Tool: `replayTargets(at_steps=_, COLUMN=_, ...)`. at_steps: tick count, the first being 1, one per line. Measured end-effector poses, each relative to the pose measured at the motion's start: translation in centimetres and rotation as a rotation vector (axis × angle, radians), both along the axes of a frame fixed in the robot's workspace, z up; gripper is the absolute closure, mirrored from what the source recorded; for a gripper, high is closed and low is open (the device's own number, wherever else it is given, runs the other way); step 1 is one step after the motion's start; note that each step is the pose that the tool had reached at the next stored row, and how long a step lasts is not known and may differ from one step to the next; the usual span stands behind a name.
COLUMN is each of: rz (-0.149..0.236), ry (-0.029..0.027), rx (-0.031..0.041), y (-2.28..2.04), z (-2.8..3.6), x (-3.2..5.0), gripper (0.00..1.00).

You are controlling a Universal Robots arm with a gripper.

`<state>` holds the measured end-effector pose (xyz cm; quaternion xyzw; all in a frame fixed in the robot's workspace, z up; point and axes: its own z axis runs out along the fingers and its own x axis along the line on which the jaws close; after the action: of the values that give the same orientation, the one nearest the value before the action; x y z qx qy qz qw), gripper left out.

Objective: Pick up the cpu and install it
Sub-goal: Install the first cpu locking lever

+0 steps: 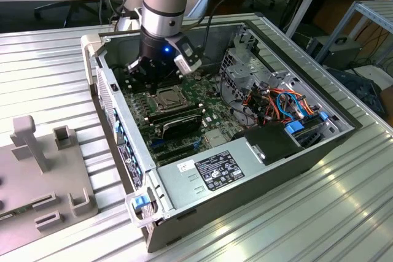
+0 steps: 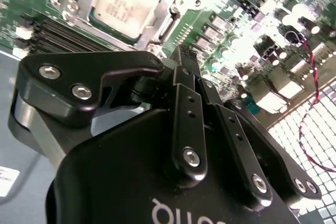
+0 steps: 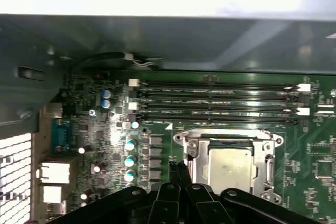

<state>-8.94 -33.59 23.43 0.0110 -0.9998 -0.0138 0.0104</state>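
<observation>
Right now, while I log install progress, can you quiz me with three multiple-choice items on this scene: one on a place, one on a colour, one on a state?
1. Where is the cpu?
A) on the grey stand outside the case
B) in the socket on the motherboard
C) on the power supply

2. What colour is the motherboard?
A) red
B) white
C) green

3. How is the gripper?
A) shut, holding nothing
B) shut on the cpu
C) wide open

Answers:
1. B, its silvery face lies within the socket's metal frame in both wrist views.
2. C, the board is green.
3. A, the fingers meet above the board with nothing between them.
</observation>
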Motion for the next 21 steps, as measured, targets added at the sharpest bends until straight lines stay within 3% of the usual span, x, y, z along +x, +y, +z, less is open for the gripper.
replayTargets(at_steps=6, rz=0.0, ry=-0.0014, rx=-0.002, y=0.26, z=0.22, x=-0.28, gripper=0.89)
replayTargets(at_steps=7, rz=0.0, ry=-0.0026, rx=-0.0025, y=0.46, z=0.67, x=-0.28, gripper=0.89)
replayTargets(at_steps=11, rz=0.0, ry=-0.0077, rx=-0.0025, y=0.51, z=1.55, x=-0.28, gripper=0.89)
replayTargets(at_steps=15, rz=0.0, ry=-0.011, rx=-0.0026, y=0.51, z=1.62, x=-0.38, gripper=0.89)
replayTargets(at_steps=21, rz=0.0, ry=-0.022, rx=-0.0025, y=0.83, z=1.62, x=-1.27, gripper=0.89)
